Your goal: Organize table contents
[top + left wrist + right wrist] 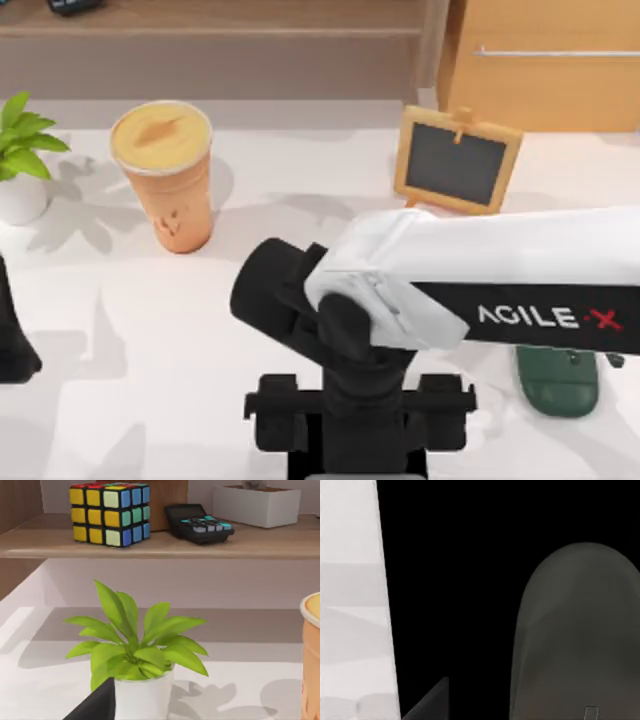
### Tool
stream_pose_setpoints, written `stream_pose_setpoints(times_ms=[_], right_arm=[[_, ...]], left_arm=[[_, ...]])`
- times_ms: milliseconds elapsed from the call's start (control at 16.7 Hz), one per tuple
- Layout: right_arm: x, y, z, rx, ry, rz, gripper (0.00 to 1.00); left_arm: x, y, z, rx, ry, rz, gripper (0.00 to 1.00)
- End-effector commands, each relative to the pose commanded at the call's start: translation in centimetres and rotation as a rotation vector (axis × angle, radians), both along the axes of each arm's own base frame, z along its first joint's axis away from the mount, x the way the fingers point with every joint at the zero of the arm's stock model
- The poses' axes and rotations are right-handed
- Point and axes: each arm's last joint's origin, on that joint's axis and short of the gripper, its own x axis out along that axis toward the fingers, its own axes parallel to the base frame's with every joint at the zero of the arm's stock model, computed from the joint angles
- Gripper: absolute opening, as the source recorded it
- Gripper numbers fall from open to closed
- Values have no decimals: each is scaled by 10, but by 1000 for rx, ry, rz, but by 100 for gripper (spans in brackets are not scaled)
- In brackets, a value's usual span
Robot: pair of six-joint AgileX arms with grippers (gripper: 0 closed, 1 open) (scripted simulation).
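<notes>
Right gripper (345, 440) sits low at the table's (150, 350) near edge, centre; whether it is open or closed cannot be told. Its white arm reaches in from the right, partly covering the dark green object (556, 378) at right. An orange cup (165, 175) with a yellow lid stands upright at back left, beside a potted plant (20, 155). A small chalkboard (457, 160) stands back right. The left arm is parked at the left edge.

Your right arm (520, 270) stretches across the worktop (150, 330) from its right side, wrist bent downward; your left arm (15, 340) sits at the worktop's left edge.
</notes>
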Motion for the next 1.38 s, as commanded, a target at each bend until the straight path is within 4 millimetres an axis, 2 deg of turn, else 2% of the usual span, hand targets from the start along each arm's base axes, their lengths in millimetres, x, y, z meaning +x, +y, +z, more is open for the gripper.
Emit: stream_pose_setpoints(times_ms=[420,540,720,780,900,1080,1200,1380], right_arm=[[5,-1,5,15,-10,-22,100],[26,-4,22,70,-48,-117,100],[84,-27,64,193,-139,-387,100],[107,-42,80,236,-173,-503,100],[151,-86,110,311,-238,-765,100],[198,-178,138,366,-301,-1208,100],[213,-248,139,354,-304,-1521,100],[210,-346,120,283,-255,-1983,100]], left_arm=[[0,0,0,0,0,0,100],[0,0,0,0,0,0,100],[0,0,0,0,0,0,100],[0,0,0,0,0,0,100],[0,0,0,0,0,0,100],[0,0,0,0,0,0,100],[0,0,0,0,0,0,100],[0,0,0,0,0,0,100]])
